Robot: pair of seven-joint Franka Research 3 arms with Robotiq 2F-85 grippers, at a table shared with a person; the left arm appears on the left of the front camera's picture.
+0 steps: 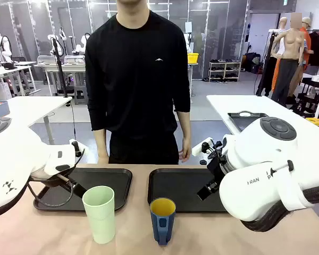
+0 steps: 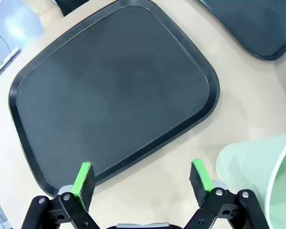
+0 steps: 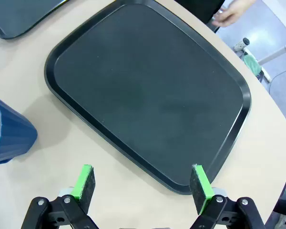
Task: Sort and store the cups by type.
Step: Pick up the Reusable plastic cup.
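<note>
The pale mint-green tumbler (image 1: 99, 212) stands on the table (image 1: 42, 234) at the robot's side, just in front of the near rim of the left tray (image 1: 109, 178). To its right, apart from it, is the dark blue mug (image 1: 162, 220). It is yellow inside, and its handle is turned toward the robot. It stands before the near left corner of the right tray (image 1: 183, 186). Both are upright on the bare table, not in a tray.

From the front, each arm reaches over its own tray with dark fingers pointing down, but how wide the fingers stand is hard to judge there. The wrist views make this plain. The left gripper (image 2: 143, 174) has its jaws spread wide and nothing between the green pads (image 2: 83, 179). It hangs above the tray's rim and the table beside it. The tumbler's wall and rim come in close beside one finger, and I cannot tell whether they touch.

The right gripper (image 3: 143, 176) is spread just as wide and also holds nothing. It hangs over the rim of the right tray. In that view the mug's ribbed blue wall sits at the picture's left edge, well apart from the fingers, and a hand (image 3: 231, 14) shows beyond the tray's far corner.

The front view gives only part of the person (image 1: 138, 79), in black, standing at the far side with arms hanging down.
</note>
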